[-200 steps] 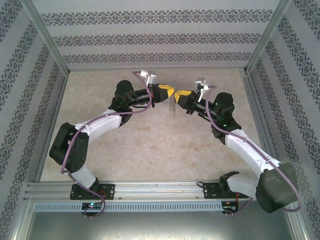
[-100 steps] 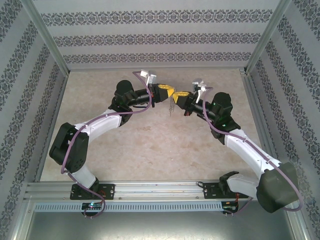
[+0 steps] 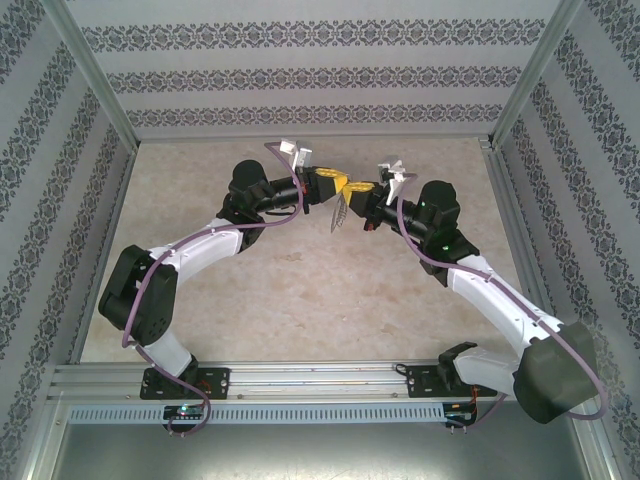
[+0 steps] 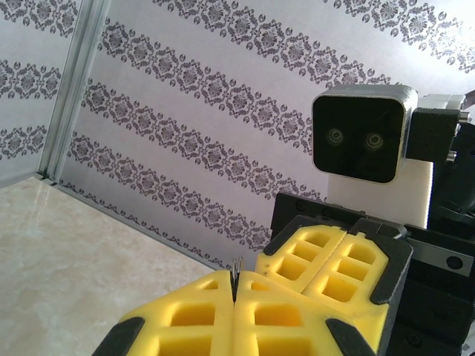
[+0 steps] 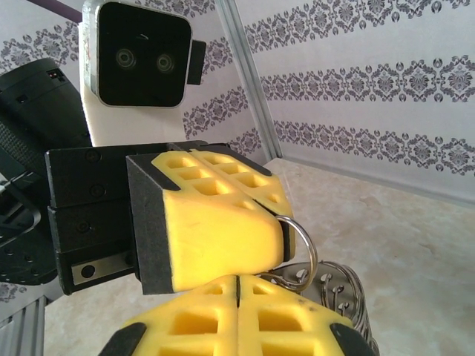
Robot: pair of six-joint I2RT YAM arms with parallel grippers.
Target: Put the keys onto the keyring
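Note:
My left gripper (image 3: 343, 184) and right gripper (image 3: 358, 188) meet tip to tip above the far middle of the table. In the right wrist view the left gripper's yellow fingers (image 5: 215, 230) are shut on the silver keyring (image 5: 312, 250), and a bunch of metal loops (image 5: 345, 293) hangs below it. That bunch dangles slantwise under the tips (image 3: 338, 212). A thin metal edge (image 4: 236, 268) sticks up between my left pads (image 4: 234, 285). My right gripper (image 5: 237, 289) is shut just under the ring, its pads pressed together. The keys are hidden.
The beige table (image 3: 300, 290) is walled by patterned panels, with aluminium posts at the back corners (image 3: 492, 140). Both arms reach inward from the near rail (image 3: 300, 378). The right wrist's camera block (image 4: 362, 133) stands close before the left fingers.
My right gripper has slid left until it touches the left gripper's tips and has shut. The hanging bunch has swung from vertical to a slant towards the lower left. The left arm held still.

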